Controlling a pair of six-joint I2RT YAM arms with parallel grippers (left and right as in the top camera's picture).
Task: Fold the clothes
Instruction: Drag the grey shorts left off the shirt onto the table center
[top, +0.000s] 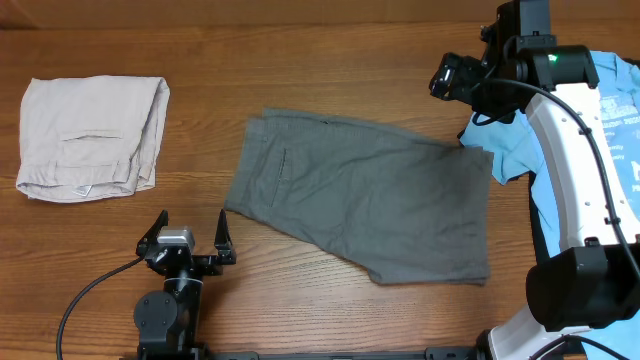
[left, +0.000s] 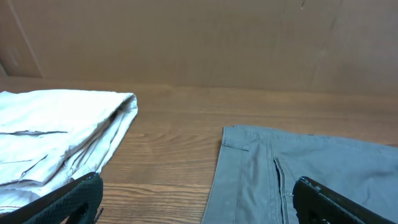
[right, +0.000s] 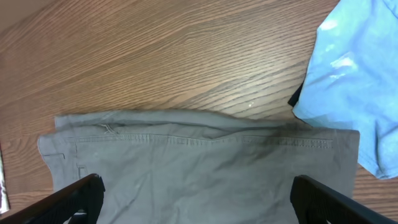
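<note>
The dark grey shorts (top: 360, 205) lie spread flat in the middle of the wooden table, waistband to the left and slit pocket facing up. My left gripper (top: 190, 234) stands open just off their near left corner and holds nothing. The left wrist view shows the waistband and pocket (left: 323, 162) ahead of the right fingertip, with bare wood under my left gripper (left: 198, 182). My right gripper (top: 452, 78) hovers open near the shorts' far right corner. In the right wrist view my right gripper (right: 196, 181) is empty, with the grey cloth (right: 199, 155) below its spread fingers.
A folded pair of pale beige shorts (top: 92, 135) lies at the far left, also in the left wrist view (left: 56, 134). A light blue T-shirt (top: 612, 110) with white print lies at the right edge under the right arm, touching the grey shorts' corner (right: 354, 74).
</note>
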